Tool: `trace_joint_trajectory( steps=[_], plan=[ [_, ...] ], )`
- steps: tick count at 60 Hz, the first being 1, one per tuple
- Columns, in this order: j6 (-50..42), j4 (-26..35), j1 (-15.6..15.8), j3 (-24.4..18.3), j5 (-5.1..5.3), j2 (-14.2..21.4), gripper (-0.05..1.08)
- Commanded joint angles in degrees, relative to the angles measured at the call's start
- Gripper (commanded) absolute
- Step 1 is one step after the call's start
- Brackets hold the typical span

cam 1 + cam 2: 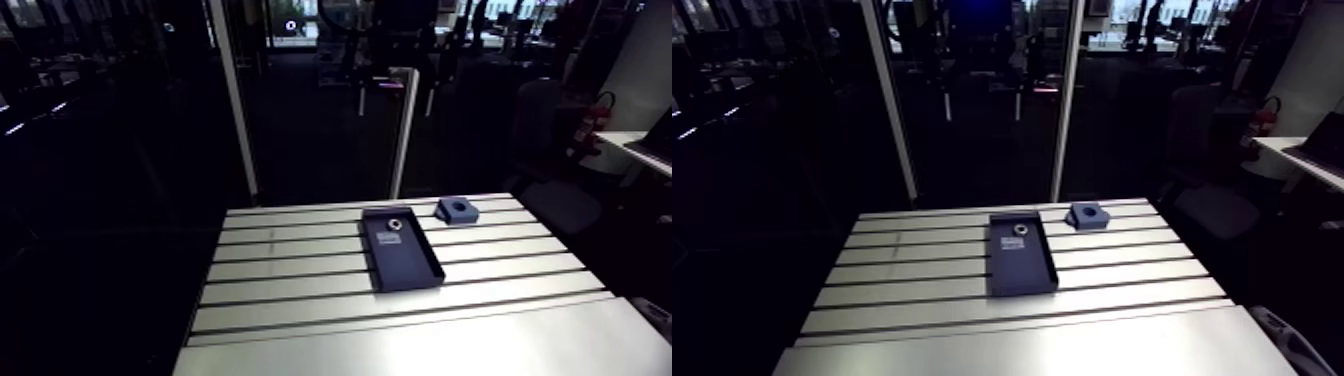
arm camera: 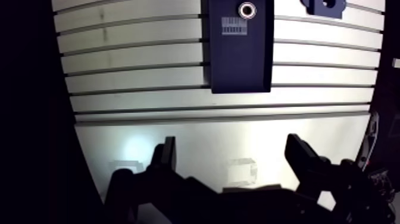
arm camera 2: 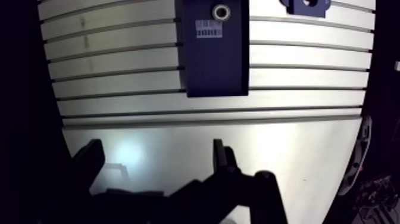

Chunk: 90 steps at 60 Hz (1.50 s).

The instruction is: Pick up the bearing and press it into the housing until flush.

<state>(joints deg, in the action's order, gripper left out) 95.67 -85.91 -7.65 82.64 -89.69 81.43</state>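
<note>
While the hand hangs over the surface with its two fingers spread wide and nothing between them, the bearing lies well ahead of it, at the far end of a dark tray. The housing stands near that end, apart from the tray.

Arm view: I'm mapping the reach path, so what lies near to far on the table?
Near to far: tray → label → bearing → housing.
</note>
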Motion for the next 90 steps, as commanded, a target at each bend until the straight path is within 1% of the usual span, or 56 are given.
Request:
trace_joint_trajectory(
  steps=[1,11,12,26,34,36,38,39,44,49,50,51,52,53,54,55,56,59,61,62,65,70,72,73,74,75,76,77,78,79,80,83,85,87,90],
  plan=[
    [0.6,1.9,3.1,2.1,-0.53,5.3,0.0],
    [0.6,1.8,3.2,2.2,-0.53,5.4,0.0],
    [0.6,1.8,3.2,2.2,-0.68,5.4,0.0],
    [0.7,1.6,3.1,2.6,-0.96,5.3,0.0],
    [1.2,0.9,2.3,3.5,-0.88,4.9,0.0],
    [1.5,0.4,1.8,3.6,-0.95,4.7,0.0],
    [2.3,-1.2,0.7,3.9,-0.88,4.2,0.0],
    [2.3,-1.2,0.7,3.9,-0.88,4.2,0.0],
    [4.4,-3.5,-1.0,4.4,-0.8,2.6,0.0],
    [5.6,-5.3,-1.8,4.8,-0.88,1.5,0.01],
    [5.9,-6.7,-1.9,5.1,-0.88,0.9,0.01],
    [5.9,-6.7,-1.9,5.1,-0.88,0.9,0.01],
    [6.3,-8.4,-2.0,5.5,-0.88,0.2,0.01],
    [6.3,-8.4,-2.0,5.5,-0.88,0.2,0.01],
    [6.6,-10.4,-2.2,5.7,-0.95,-0.6,0.01],
    [6.6,-10.4,-2.2,5.7,-0.95,-0.6,0.01],
    [6.7,-12.2,-2.5,5.9,-0.96,-1.4,0.01],
    [6.8,-13.6,-2.8,6.1,-0.97,-2.2,0.01],
    [6.9,-15.7,-3.4,6.4,-0.97,-4.0,0.01],
    [6.9,-15.7,-3.4,6.4,-0.97,-4.0,0.01],
    [7.0,-16.8,-3.8,6.4,-0.72,-5.6,0.01],
    [7.4,-17.8,-4.0,6.3,-0.79,-7.0,0.01],
    [7.9,-19.5,-4.0,6.4,-0.79,-8.6,0.02],
    [7.9,-19.5,-4.0,6.4,-0.79,-8.6,0.02],
    [8.1,-20.3,-4.0,6.3,-0.86,-9.2,0.04],
    [8.1,-20.3,-4.0,6.3,-0.86,-9.2,0.04],
    [8.1,-21.1,-4.1,6.3,-0.88,-9.7,0.08],
    [8.1,-21.1,-4.1,6.3,-0.88,-9.7,0.08],
    [8.1,-21.8,-4.1,6.4,-0.88,-10.4,0.13],
    [8.1,-21.8,-4.1,6.4,-0.88,-10.4,0.13],
    [8.2,-22.3,-4.2,6.4,-0.88,-10.9,0.17],
    [8.2,-22.8,-4.3,6.4,-0.88,-11.5,0.2],
    [8.3,-23.3,-4.4,6.2,-0.88,-12.8,0.23],
    [8.3,-23.4,-4.4,6.1,-0.88,-13.3,0.25],
    [8.3,-23.6,-4.5,5.9,-0.88,-13.9,0.26]
  ],
)
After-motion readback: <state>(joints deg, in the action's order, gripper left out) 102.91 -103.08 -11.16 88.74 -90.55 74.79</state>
